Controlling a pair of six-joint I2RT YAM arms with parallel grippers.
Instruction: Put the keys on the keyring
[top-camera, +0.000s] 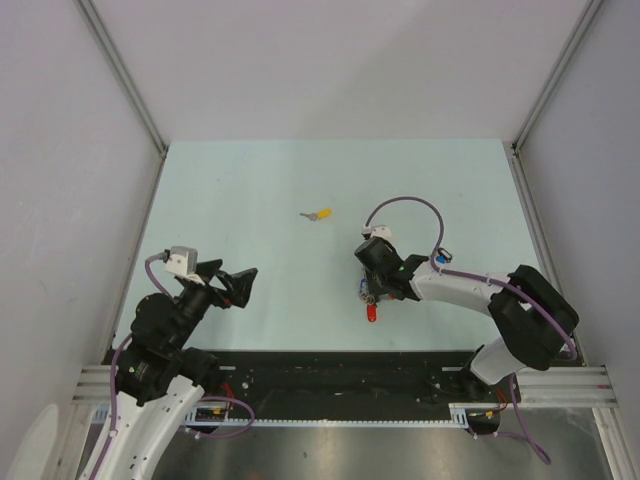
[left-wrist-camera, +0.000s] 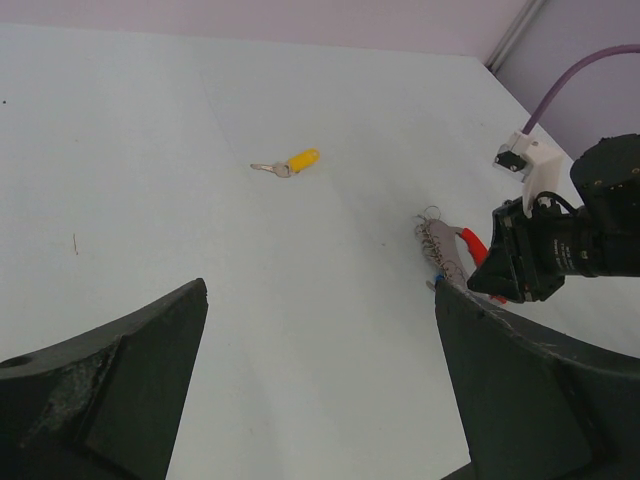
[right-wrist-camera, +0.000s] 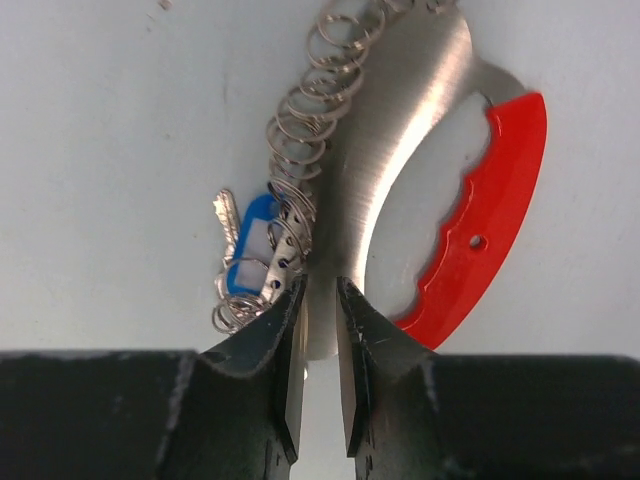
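In the right wrist view, a blue-capped key (right-wrist-camera: 248, 252) lies against the keyring (right-wrist-camera: 233, 316), which ends a silver chain (right-wrist-camera: 312, 110). The chain runs along a flat silver tag (right-wrist-camera: 400, 150) with a red loop (right-wrist-camera: 492, 205). Whether the key is threaded on the ring does not show. My right gripper (right-wrist-camera: 320, 292) has its jaws narrowly apart, closed on the tag's lower end. From above it stands over the red loop (top-camera: 372, 312). A yellow-capped key (top-camera: 322, 214) lies alone farther back. My left gripper (left-wrist-camera: 320, 290) hangs wide open and empty, left of the chain (left-wrist-camera: 437, 240).
Grey walls with metal corner rails (top-camera: 125, 75) enclose the pale green table (top-camera: 250, 180) on three sides. A purple cable (top-camera: 405, 205) arches over the right wrist. The black base rail (top-camera: 340, 372) runs along the near edge.
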